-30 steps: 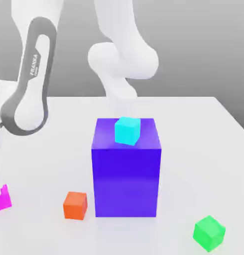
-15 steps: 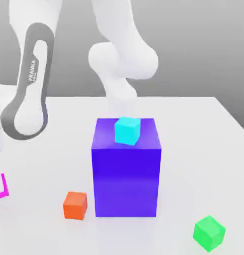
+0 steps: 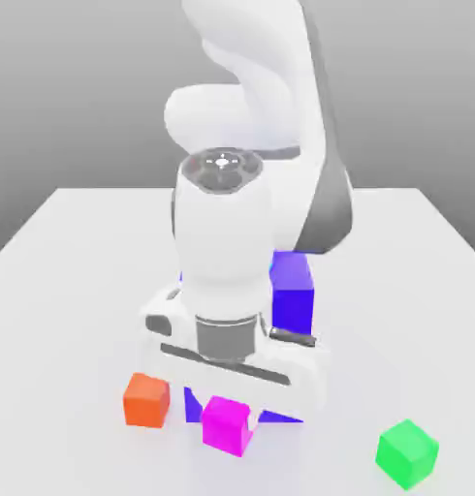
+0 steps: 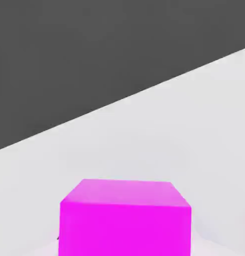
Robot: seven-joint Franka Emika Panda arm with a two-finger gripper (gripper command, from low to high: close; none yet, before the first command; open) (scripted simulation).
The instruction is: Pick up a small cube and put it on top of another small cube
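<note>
The small cube [image 3: 227,426], bright magenta, hangs directly under my hand near the table's front, just in front of the tall blue-violet block [image 3: 294,288]. My gripper [image 3: 231,395] is shut on the small cube; the hand's body covers the fingers in the exterior view. In the hand view the small cube [image 4: 125,217] sits very close, with white table and dark background beyond it. I cannot tell whether it touches the table. An orange cube [image 3: 145,400] lies just to the exterior view's left of it.
A green cube [image 3: 407,452] lies at the front on the exterior view's right. My arm stands in front of the blue-violet block and covers most of it and its top. The white table [image 3: 77,252] spreads out on both sides.
My arm has swung from the exterior view's left edge to the middle, bringing the magenta cube along. The gripper closed on it. The cyan cube on the block is now covered by the arm.
</note>
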